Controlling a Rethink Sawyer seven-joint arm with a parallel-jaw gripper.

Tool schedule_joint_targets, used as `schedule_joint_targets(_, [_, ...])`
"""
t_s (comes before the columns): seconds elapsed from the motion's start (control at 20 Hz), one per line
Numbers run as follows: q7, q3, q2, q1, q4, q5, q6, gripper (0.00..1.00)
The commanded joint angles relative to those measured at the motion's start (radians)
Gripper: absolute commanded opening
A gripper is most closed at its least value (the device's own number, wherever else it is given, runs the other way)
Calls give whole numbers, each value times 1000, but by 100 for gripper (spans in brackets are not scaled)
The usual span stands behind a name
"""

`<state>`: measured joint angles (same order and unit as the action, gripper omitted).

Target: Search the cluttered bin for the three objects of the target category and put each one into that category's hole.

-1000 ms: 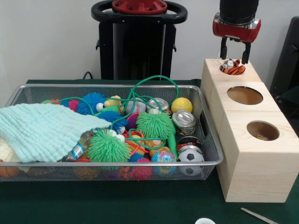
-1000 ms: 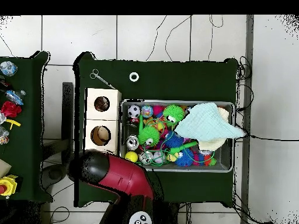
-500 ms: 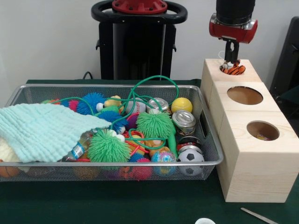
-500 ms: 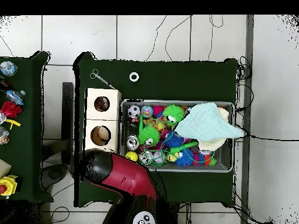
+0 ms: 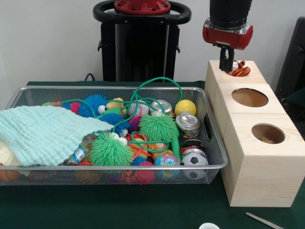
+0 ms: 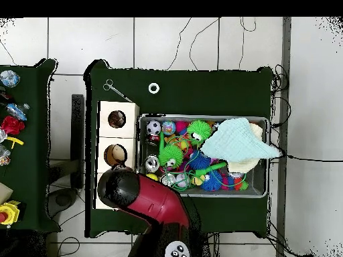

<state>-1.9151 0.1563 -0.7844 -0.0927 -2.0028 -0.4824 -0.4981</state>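
Roughly: wire basket (image 5: 215, 157) crammed with toys, towel (image 5: 45, 133); box (image 5: 257, 176) with three holes, tiger toy (image 5: 238, 71) in farthest; jaws closed, empty.

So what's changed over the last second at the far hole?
The gripper closed its fingers above the striped tiger toy, sank slightly and shifted toward the bin. The toy still sits in the far hole of the wooden box. The bin's clutter and the towel stayed put.
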Motion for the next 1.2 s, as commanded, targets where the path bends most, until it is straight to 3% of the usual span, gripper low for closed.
schedule_joint_targets(0.05, [-110,-128,25,37,-123,-10,54,0])
schedule_joint_targets(0.55, [-231,-46,-89,-87,-151,5,-83,0])
schedule_joint_targets(0.75, [-220,-58,-61,-89,-164,-15,-29,0])
schedule_joint_targets(1.0, [-154,-129,40,-36,-165,-17,143,0])
schedule_joint_targets(1.2, [-151,-127,52,-25,-159,-3,153,0])
